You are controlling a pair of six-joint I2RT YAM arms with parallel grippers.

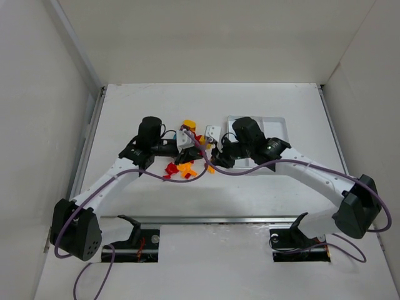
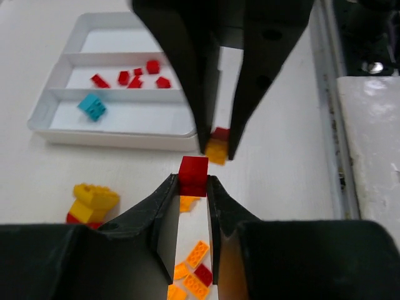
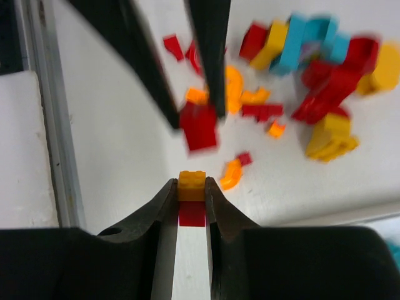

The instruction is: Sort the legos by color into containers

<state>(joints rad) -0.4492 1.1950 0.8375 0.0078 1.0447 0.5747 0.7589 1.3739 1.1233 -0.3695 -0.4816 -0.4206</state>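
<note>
The left gripper clenched a red lego; the right gripper grasped an orange-and-red stack. Loose legos lay beneath.

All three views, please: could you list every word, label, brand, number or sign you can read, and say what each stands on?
None: no view shows any readable text.
The white tray: plain.
The red brick in the left gripper jaws: blank.
The orange brick in the right gripper jaws: blank.
The loose bricks: blurred, no print can be made out.
</note>
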